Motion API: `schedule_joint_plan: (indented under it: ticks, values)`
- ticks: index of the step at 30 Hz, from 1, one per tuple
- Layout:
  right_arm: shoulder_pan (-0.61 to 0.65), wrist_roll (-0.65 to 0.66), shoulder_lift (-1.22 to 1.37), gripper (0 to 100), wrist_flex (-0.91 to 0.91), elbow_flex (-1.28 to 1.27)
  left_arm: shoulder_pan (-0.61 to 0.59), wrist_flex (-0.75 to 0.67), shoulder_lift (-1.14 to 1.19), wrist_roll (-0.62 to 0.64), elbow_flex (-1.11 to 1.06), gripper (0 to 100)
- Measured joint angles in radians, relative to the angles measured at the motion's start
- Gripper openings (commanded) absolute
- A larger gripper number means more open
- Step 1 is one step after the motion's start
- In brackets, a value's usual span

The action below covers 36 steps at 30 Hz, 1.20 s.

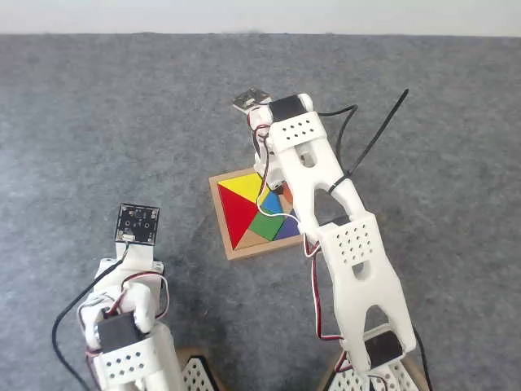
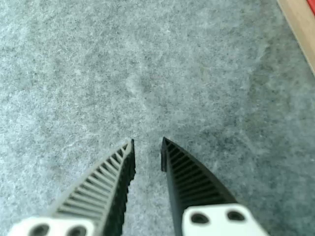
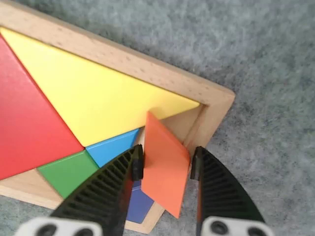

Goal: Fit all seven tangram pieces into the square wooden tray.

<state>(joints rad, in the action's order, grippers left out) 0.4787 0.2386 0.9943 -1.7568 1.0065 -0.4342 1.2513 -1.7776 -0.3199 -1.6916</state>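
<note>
Right pincer (image 3: 167, 152) pinches the orange piece (image 3: 165, 182), which is tilted at the tray's (image 3: 123, 55) bare corner beside the yellow triangle (image 3: 98, 98). In the high view the arm mostly covers that corner. Left pincer (image 2: 147, 142), slightly spread, hangs above the grey surface (image 2: 147, 59).

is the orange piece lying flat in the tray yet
No, the orange piece is tilted up over the empty corner of the tray, gripped by the right hand.

Soft, diffuse light washed the grey worktop (image 1: 98, 122); the right arm (image 1: 313, 155) cast only a faint shadow, while a pale band (image 1: 260, 16) glared at twelve o'clock.
</note>
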Motion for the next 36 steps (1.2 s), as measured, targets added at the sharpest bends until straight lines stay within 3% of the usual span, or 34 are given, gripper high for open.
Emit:
schedule_joint_plan:
  ticks: [8, 18, 23, 29, 36]
  values:
    - [-0.023, 0.0, -0.107, 16.2, 0.0, -0.069, 0.0, 0.0, 0.0, 0.0, 0.0, 9]
    - [-0.012, 0.0, -0.45, 16.2, 0.009, -0.439, 0.0, 0.0, 0.0, 0.0, 0.0, 9]
    - [0.055, 0.063, -0.62, 16.0, 0.16, -0.756, 0.0, 0.0, 0.0, 0.0, 0.0, 9]
    - [0.052, 0.13, -0.838, 15.9, 0.408, -1.123, 0.0, 0.0, 0.0, 0.0, 0.0, 9]
    - [-0.018, 0.157, -0.999, 16.4, 0.641, -1.313, 0.0, 0.0, 0.0, 0.0, 0.0, 9]
